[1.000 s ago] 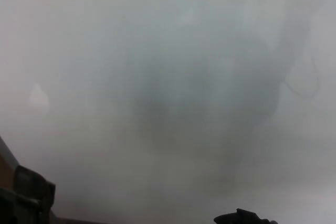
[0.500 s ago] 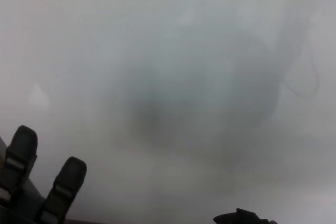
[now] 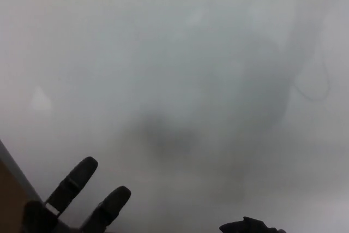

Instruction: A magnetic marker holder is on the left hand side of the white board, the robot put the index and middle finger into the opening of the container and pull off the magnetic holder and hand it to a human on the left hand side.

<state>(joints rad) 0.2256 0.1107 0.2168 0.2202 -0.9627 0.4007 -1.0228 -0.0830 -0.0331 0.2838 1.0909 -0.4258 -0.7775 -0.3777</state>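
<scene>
Left hand (image 3: 76, 203) raised at the whiteboard (image 3: 180, 53), 2 fingers (image 3: 73, 181) spread and empty; marker holder not visible, pull-off and handover both pending; right hand (image 3: 248, 226) state unclear.

Pale grey surface (image 3: 109, 36): hazy and out of focus, filling the view above and behind the fingers (image 3: 75, 181). Dark blurred patch (image 3: 163, 132): soft-edged, on that surface, above and to the right of the fingers; its nature cannot be told. Thin dark curved line (image 3: 313, 97): looped, high and far to the right, well apart from the fingers. Small pale smudge (image 3: 39, 100): above the fingers, slightly left. Brown wedge (image 3: 10, 200): in the corner just left of the fingers, bounded by a sloping grey edge (image 3: 16, 170).
</scene>
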